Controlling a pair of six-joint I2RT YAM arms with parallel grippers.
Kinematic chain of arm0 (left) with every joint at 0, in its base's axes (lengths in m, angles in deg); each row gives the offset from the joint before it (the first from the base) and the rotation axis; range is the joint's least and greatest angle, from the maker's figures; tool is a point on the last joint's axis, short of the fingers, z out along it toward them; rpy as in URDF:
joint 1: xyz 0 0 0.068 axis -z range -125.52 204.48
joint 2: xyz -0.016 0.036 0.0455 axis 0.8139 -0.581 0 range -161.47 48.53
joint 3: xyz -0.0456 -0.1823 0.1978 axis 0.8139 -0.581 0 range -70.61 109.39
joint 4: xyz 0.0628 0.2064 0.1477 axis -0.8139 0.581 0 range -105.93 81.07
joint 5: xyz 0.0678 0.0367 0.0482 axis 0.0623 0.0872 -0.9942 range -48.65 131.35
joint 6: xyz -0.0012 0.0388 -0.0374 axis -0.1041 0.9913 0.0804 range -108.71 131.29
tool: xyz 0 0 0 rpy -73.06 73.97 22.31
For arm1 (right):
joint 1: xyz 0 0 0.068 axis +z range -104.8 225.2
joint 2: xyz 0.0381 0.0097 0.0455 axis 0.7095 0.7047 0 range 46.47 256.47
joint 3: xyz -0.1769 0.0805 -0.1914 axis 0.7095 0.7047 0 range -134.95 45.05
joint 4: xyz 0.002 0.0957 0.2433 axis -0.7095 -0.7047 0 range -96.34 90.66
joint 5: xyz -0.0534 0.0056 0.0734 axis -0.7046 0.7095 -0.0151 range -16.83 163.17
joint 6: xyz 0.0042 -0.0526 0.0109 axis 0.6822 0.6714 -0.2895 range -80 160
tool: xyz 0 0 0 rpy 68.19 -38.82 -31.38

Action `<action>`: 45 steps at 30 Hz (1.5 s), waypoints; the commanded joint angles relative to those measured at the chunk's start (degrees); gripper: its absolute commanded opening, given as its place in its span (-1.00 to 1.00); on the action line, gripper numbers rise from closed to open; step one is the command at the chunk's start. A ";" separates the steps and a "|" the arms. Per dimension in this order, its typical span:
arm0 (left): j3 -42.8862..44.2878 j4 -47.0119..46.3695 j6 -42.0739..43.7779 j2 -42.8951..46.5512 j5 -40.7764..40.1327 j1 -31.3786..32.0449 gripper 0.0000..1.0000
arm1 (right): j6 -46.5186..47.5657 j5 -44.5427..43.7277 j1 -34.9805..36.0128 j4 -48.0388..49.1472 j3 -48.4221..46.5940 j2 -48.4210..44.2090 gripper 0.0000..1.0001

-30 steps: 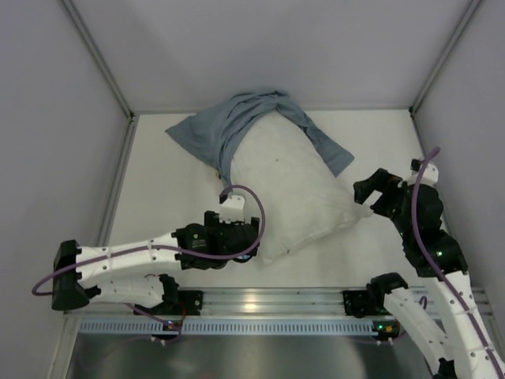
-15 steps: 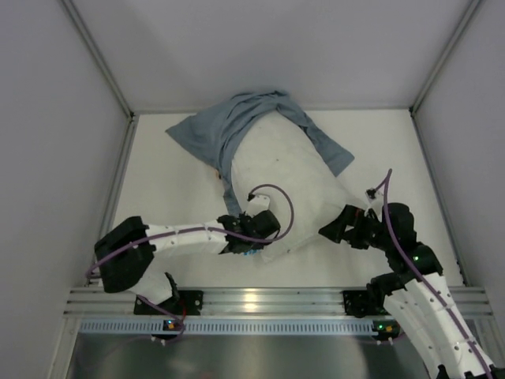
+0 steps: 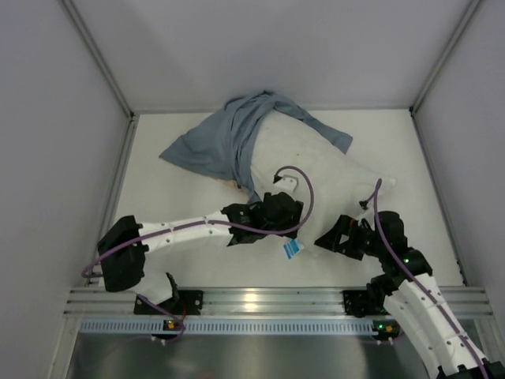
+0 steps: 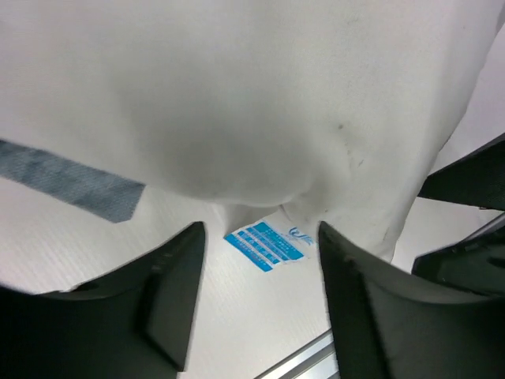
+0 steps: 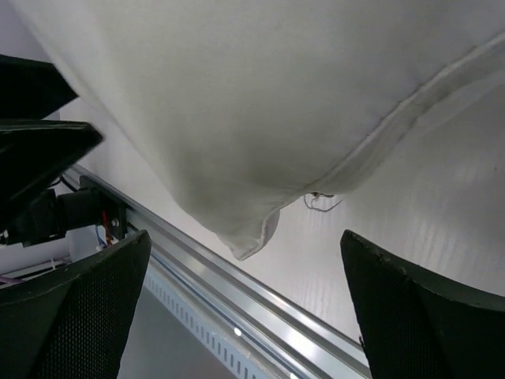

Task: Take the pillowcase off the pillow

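Gaping empty, left claw [image 4: 259, 230] and right claw [image 5: 245, 237] face one pillow [image 3: 316, 170], one pillowcase [image 3: 217, 142].

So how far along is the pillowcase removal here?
Mostly done: the pillowcase is bunched around the far end of the pillow, and the rest of the pillow is bare. In hand: the left gripper and right gripper, both open, sit at its near edge. Left: freeing that covered end.
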 commanded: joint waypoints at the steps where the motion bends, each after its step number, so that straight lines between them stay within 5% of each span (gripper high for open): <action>1: -3.24 3.16 -0.49 7.72 -5.86 -0.19 0.33 | -1.79 -0.69 -0.24 6.64 1.81 0.96 0.99; 5: -6.85 6.06 -2.33 12.64 -8.95 -0.19 0.60 | -3.72 -0.08 -0.33 16.64 6.81 2.98 0.99; 10: -10.81 6.33 -3.83 16.95 -9.57 -0.37 0.72 | -10.31 4.14 -0.16 41.47 12.62 5.88 0.99; 19: -14.33 6.33 -5.06 19.86 -9.66 -1.51 0.80 | -12.16 -5.88 -0.07 56.19 16.75 19.21 0.97; 21: -14.76 6.33 -5.15 20.38 -10.10 -1.51 0.81 | -13.48 -6.23 0.02 62.88 17.99 21.69 0.76; 22: -14.94 6.42 -5.24 20.65 -10.10 -1.60 0.82 | -13.92 -6.84 0.11 64.72 18.25 23.62 0.51; 23: -15.12 6.42 -5.32 20.91 -10.28 -1.60 0.82 | -14.79 -7.19 0.20 67.44 18.51 24.24 -0.45; 24: -15.29 6.42 -5.32 21.70 -10.54 -1.68 0.82 | -15.15 -7.72 0.20 67.64 18.43 24.69 -0.91; 29: -12.05 9.31 -1.73 23.11 -10.98 -5.72 0.93 | -14.11 -7.72 0.20 56.87 13.53 15.31 -1.00; 34: -3.62 13.10 4.15 21.18 -6.33 -18.61 0.96 | -8.65 -11.59 0.20 23.64 0.53 -3.68 -1.00; 38: 1.39 12.49 5.31 17.41 0.07 -27.16 0.96 | -7.24 -7.74 0.20 14.65 -4.86 -5.72 -1.00; 45: 8.52 8.53 5.22 10.11 9.48 -32.09 0.94 | -7.16 -1.48 0.20 10.17 -4.33 -6.86 -1.00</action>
